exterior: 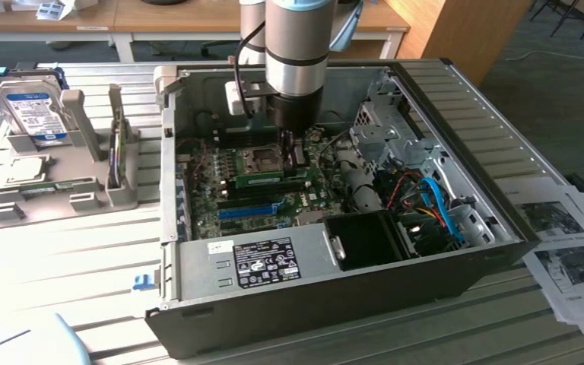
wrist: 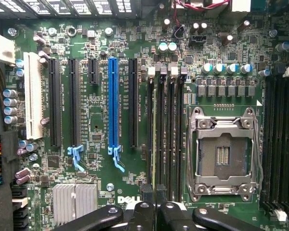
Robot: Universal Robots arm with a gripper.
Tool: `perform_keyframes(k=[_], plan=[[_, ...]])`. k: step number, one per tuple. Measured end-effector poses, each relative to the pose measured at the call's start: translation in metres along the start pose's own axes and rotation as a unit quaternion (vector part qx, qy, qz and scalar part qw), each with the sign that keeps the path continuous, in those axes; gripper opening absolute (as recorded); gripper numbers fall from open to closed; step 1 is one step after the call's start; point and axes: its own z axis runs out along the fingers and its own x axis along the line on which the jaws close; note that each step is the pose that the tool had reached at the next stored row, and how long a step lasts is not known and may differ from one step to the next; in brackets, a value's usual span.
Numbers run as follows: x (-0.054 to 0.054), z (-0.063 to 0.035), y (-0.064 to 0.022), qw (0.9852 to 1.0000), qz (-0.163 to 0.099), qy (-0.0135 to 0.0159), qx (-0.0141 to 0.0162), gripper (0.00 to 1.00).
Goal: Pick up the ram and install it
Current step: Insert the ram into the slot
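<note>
Seating the ram (exterior: 270,181) in the memory slots (wrist: 166,134) looks underway, claw (wrist: 155,197) closed on it; pressing home calls for square alignment.

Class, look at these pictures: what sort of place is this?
Probably a robotics lab or workshop: a robot arm reaches into an open computer case, with office desks behind.

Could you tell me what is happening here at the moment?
A robot arm reaches down into an open computer case. Its gripper is closed on the ram, a green stick held on edge at the memory slots, beside the processor socket on the motherboard. Whether the stick is fully seated cannot be told.
</note>
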Motion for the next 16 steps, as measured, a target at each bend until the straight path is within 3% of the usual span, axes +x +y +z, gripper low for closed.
perform_keyframes(k=[6,16], plan=[[0.0000,0.0000,0.0007,1.0000,0.000,0.0000,0.0003,0.11],[0.0003,-0.0005,0.0095,1.0000,-0.003,-0.0001,0.0009,0.11]])
